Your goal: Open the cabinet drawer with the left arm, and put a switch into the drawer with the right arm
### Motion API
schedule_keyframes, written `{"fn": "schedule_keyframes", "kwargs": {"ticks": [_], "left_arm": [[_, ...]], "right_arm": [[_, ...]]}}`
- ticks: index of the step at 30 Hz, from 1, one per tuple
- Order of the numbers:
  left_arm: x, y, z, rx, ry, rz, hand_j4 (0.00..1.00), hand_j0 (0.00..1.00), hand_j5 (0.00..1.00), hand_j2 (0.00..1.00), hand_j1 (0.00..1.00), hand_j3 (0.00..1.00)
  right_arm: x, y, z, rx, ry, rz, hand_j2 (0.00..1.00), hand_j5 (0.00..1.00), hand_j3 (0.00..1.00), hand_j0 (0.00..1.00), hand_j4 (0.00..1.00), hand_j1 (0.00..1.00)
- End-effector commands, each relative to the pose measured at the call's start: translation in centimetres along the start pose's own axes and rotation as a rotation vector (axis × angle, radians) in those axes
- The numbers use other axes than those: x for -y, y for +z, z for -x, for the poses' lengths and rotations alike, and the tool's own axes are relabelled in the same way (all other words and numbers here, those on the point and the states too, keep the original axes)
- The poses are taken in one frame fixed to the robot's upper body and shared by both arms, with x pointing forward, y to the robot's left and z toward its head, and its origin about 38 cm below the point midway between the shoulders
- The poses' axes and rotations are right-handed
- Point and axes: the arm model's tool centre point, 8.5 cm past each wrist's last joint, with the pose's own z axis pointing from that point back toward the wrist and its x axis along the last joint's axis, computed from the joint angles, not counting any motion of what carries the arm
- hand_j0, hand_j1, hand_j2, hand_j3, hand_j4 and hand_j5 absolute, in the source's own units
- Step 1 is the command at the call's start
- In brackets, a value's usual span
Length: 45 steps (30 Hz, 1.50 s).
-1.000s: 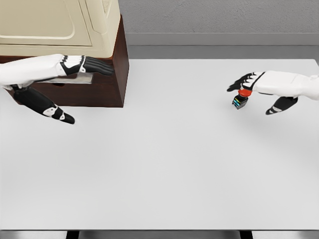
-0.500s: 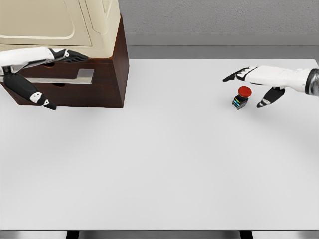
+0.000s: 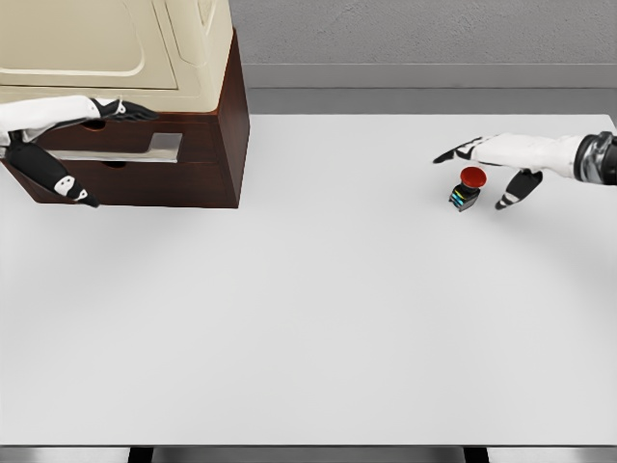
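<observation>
Head view shows a plain white matte table (image 3: 318, 318), flat and bare across the near half. Farther out at about 2 o'clock stands the switch (image 3: 467, 189): a small dark boxy body with coloured bands and a round glossy red cap, upright on the table. The right hand (image 3: 492, 159) is spread over it, long fingers (image 3: 451, 153) stretched past the cap and the thumb low on its right side; nothing is gripped and no contact shows.

At 10 o'clock, toward the far edge, sits the cabinet (image 3: 207, 154), dark brown wood below with a cream, panelled upper part. Its drawer (image 3: 116, 174) looks shut or barely out, with a flat grey metal handle (image 3: 159, 147) across the front. The left hand (image 3: 92, 111) lies just above that handle, fingers extended and holding nothing.

My reading: the drawer pull has yet to start. To do it well, the left fingers should drop behind the handle and hook it before drawing straight toward the robot, since an angled pull could slip off smooth metal. The right hand should close on the switch's squared body, not the rounded cap.
</observation>
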Motion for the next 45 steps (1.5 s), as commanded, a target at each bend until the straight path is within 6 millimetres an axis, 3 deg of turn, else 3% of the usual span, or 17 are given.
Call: {"fn": "schedule_keyframes", "kwargs": {"ticks": [1, 15, 23, 26, 35, 37, 45], "left_arm": [[-0.2, 0.0, 0.5, -0.017, -0.001, -0.009, 1.0, 1.0, 1.0, 1.0, 1.0, 1.0], [1.0, -1.3, 1.7, -0.005, 0.064, 0.001, 1.0, 1.0, 1.0, 1.0, 1.0, 1.0], [1.7, -1.8, 1.9, 0.003, 0.084, 0.014, 1.0, 1.0, 1.0, 1.0, 1.0, 1.0], [1.6, -1.7, 3.0, -0.024, 0.102, 0.003, 1.0, 1.0, 1.0, 1.0, 1.0, 1.0], [1.5, -1.6, 3.1, -0.02, 0.114, -0.008, 1.0, 1.0, 1.0, 1.0, 1.0, 1.0], [2.3, -2.2, 3.4, -0.016, 0.129, 0.007, 1.0, 1.0, 1.0, 1.0, 1.0, 1.0], [2.8, -2.2, 3.8, -0.026, 0.141, 0.014, 1.0, 1.0, 1.0, 1.0, 1.0, 1.0]], "right_arm": [[-0.3, 0.0, 0.4, -0.009, -0.019, 0.0, 0.94, 0.94, 0.94, 0.94, 0.94, 0.94], [-0.3, -1.6, -0.8, 0.023, -0.009, -0.014, 0.78, 0.78, 0.78, 0.78, 0.78, 0.78], [-0.7, -1.4, -0.1, 0.005, -0.029, -0.02, 0.78, 0.78, 0.78, 0.78, 0.78, 0.78], [-0.8, -1.4, 0.0, 0.001, -0.031, -0.021, 0.77, 0.77, 0.77, 0.77, 0.77, 0.77], [-0.6, -1.4, 0.1, 0.0, -0.03, -0.018, 0.67, 0.67, 0.67, 0.67, 0.67, 0.67], [-0.6, -1.4, 0.1, 0.0, -0.03, -0.018, 0.64, 0.64, 0.64, 0.64, 0.64, 0.64], [-0.6, -1.3, 0.1, -0.002, -0.03, -0.018, 0.55, 0.55, 0.55, 0.55, 0.55, 0.55]]}}
